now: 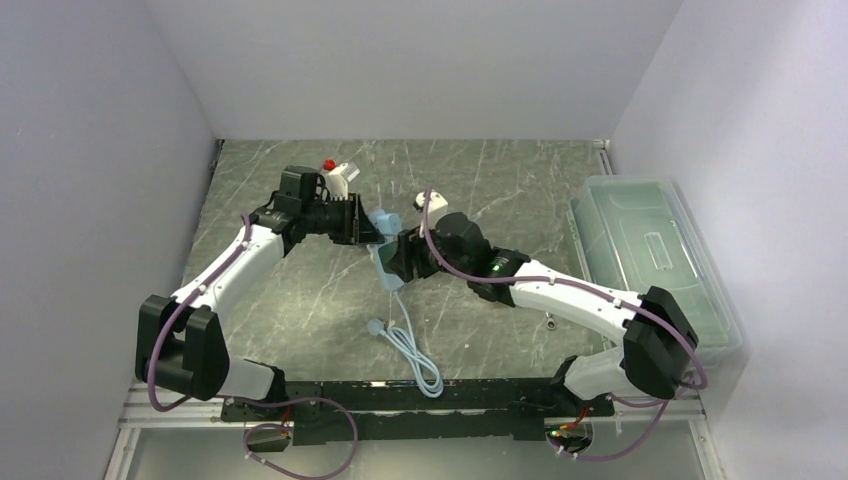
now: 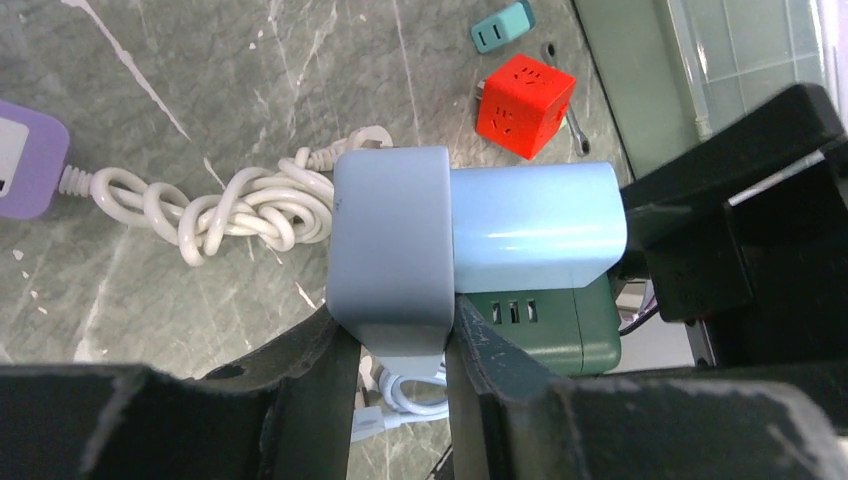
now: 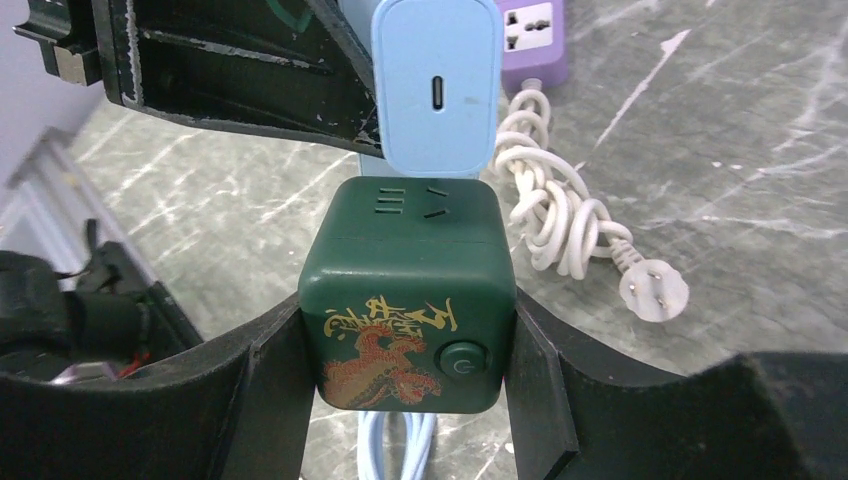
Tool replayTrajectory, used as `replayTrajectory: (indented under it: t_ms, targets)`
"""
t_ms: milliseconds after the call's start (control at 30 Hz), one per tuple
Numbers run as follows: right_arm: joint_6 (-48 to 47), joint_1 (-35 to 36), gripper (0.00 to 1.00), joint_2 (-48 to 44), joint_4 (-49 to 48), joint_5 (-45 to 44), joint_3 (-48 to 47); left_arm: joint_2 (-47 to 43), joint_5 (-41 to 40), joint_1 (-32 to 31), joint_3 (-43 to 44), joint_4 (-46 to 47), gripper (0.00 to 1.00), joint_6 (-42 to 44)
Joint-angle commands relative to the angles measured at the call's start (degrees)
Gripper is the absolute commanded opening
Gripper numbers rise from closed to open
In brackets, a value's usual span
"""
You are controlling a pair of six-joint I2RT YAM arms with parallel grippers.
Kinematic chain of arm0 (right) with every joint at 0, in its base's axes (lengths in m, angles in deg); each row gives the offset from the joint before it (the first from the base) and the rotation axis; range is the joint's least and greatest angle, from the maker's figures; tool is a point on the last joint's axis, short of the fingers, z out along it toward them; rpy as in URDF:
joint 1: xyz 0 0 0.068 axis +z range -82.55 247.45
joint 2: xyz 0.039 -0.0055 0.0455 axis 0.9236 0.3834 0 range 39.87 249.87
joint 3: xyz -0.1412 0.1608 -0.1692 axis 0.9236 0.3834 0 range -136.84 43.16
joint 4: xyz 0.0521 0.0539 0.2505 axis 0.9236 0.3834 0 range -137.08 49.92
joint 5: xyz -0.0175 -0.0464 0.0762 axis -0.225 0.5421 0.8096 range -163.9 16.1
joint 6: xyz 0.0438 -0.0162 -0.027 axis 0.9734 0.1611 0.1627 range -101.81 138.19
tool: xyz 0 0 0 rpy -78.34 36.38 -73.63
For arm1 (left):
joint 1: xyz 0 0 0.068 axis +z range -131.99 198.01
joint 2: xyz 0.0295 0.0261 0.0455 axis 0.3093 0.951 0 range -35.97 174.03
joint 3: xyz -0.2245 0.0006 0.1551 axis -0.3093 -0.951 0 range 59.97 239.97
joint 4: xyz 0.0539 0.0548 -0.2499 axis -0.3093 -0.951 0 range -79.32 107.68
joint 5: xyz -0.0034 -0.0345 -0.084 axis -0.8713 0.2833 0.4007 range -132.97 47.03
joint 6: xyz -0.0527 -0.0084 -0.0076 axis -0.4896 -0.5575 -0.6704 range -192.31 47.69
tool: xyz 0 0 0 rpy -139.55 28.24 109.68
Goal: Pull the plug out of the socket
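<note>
A dark grey-green table [image 1: 300, 300] with white streaks, like stone, is being closed in by plain pale walls [image 1: 420, 60] at the back and on both sides. The two arms are being reached toward the middle of it, where they are meeting.

A clear plastic box [image 1: 655, 255] with a lid on it is being kept at the right edge of the table, right by the wall. What is inside it cannot be made out.

The blue plug [image 3: 436, 90] is being squeezed by the left gripper [image 2: 400, 345], whose two fingers are being pressed tight on its sides. The green cube socket [image 3: 410, 290] is being gripped by the right gripper [image 3: 408, 345], with one finger on each side of the cube. Both things are being held up above the middle of the table. The blue plug is being held against the far face of the green cube socket, touching it. Whether its pins are inside the holes cannot be told.

A light blue cable [image 1: 410, 345] is being stretched along the table from beneath the cube, and its loops are lying near the front edge. A purple socket [image 2: 25, 160] with a knotted white cord [image 2: 230, 205], a red cube socket [image 2: 524, 103] and a small teal plug block [image 2: 503, 27] are being seen on the table below.
</note>
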Motion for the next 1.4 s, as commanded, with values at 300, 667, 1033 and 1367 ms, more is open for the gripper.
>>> replayTrajectory:
  t_ms: [300, 667, 1033, 1367]
  targets:
    - [2.1, -1.9, 0.00, -3.5, -3.2, -7.9, -2.0, -0.6, -0.7, 0.1, 1.1, -1.7, 0.00, 4.0]
    - [1.3, -0.5, 0.00, -4.7, -3.6, -12.5, -0.5, -0.1, -5.1, 0.1, 1.6, -3.9, 0.00, 3.7]
    - [-1.2, 2.1, 0.00, -4.1, -2.2, -16.9, -1.2, -0.5, -3.5, 0.1, 1.3, -2.7, 0.00, 3.3]
    - [-4.3, -8.2, 0.00, -9.1, 7.6, -14.8, -1.1, -1.8, -7.9, 4.8, 1.6, -4.3, 0.00, 1.4]
